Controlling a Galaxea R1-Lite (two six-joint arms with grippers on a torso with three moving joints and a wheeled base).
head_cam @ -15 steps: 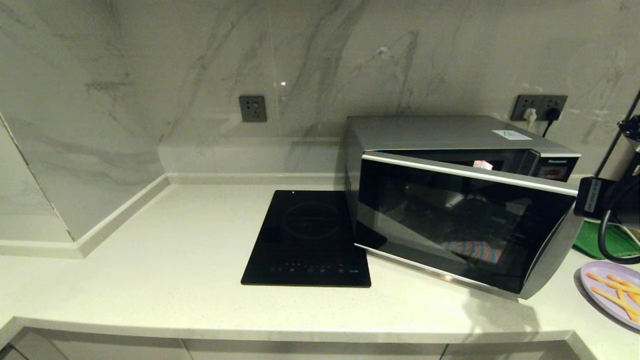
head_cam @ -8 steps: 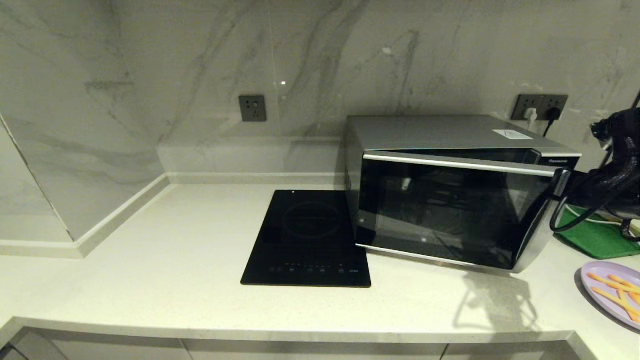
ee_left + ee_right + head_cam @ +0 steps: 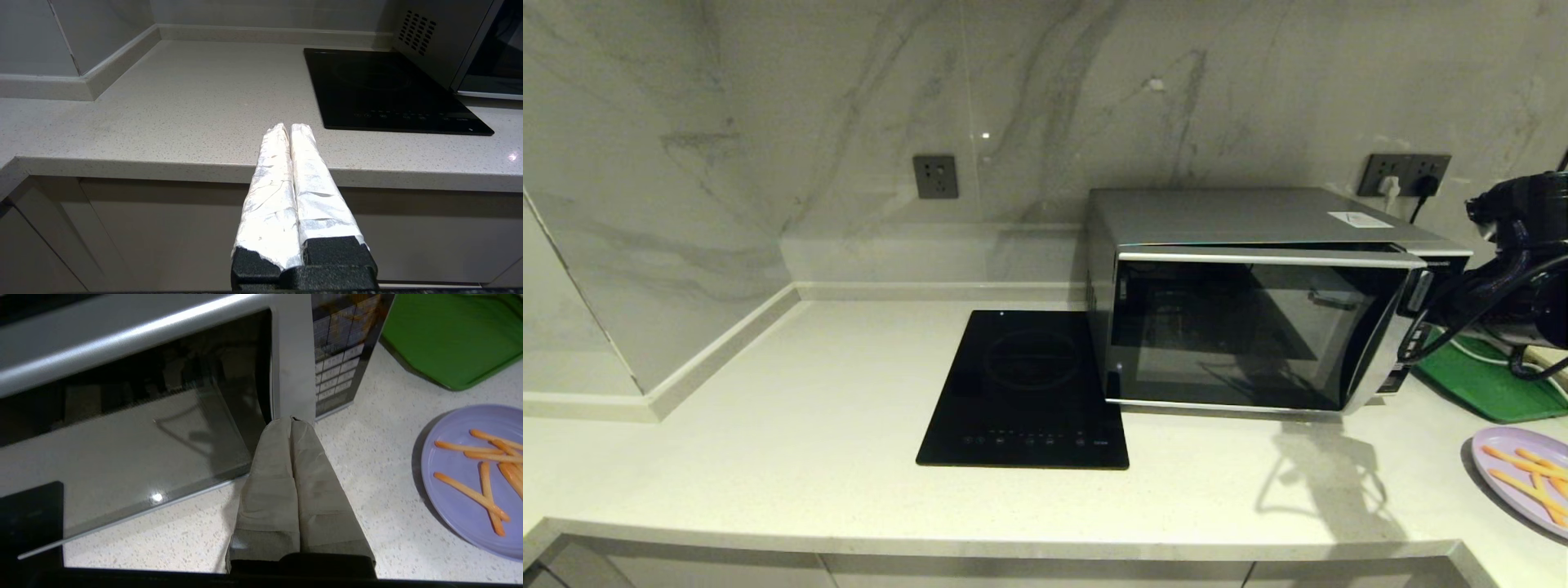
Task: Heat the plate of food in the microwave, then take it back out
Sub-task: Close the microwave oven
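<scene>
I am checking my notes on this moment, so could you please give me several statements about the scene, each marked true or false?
1. The round pale lavender plate of orange fries sits inside the large silver-grey microwave. False: it lies on the speckled counter, beside the microwave.
2. The right gripper is shut, its tip at the dark glass door's silver edge. True.
3. The left gripper holds the plate. False: it is shut on nothing, by the counter's front edge.
4. The flat black glass cooktop lies to the left of the microwave. True.
5. The green rectangular tray carries the fries. False: the fries lie on the plate.
</scene>
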